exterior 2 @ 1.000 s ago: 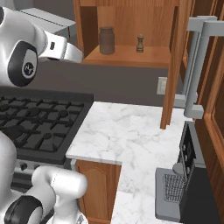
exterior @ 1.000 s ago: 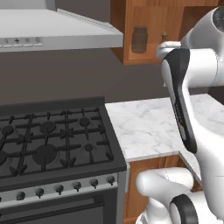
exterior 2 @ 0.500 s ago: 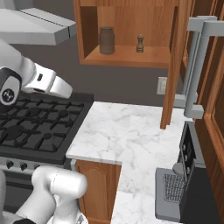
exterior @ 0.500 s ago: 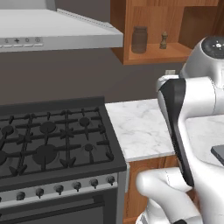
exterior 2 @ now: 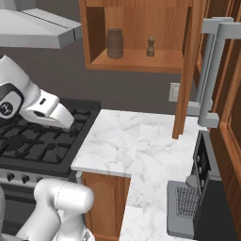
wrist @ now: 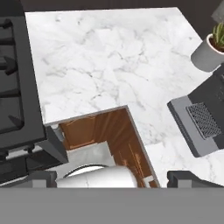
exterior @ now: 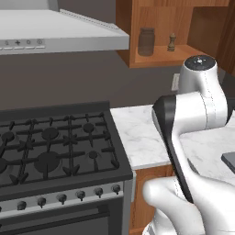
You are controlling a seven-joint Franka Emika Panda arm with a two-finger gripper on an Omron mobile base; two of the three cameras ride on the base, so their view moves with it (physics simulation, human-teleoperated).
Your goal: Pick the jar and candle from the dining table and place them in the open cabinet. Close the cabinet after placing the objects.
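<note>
The grey jar (exterior: 147, 41) (exterior 2: 115, 43) stands on the shelf of the open brown cabinet (exterior 2: 141, 60). The cabinet's door (exterior 2: 188, 70) is swung out, its silver bar handle (exterior 2: 212, 70) facing the room. My arm (exterior 2: 44, 109) is folded low over the stove's right side, well below and left of the cabinet. In the hand view my gripper (wrist: 114, 179) looks down on the counter corner. Its fingertips (wrist: 41, 178) stand far apart, open, with nothing between them. The candle and the dining table are out of view.
A small dark pepper mill (exterior 2: 150, 46) stands right of the jar on the shelf. Below are a black gas stove (exterior: 50, 147) and a marble counter; a grey range hood (exterior: 59, 32) is left of the cabinet. A dark appliance (exterior 2: 188, 207) and a potted plant (wrist: 210, 50) occupy the counter's right.
My arm has swung down from in front of the cabinet to low over the stove and counter. The jar, the mill and the door have not moved, and the gripper stays open.
</note>
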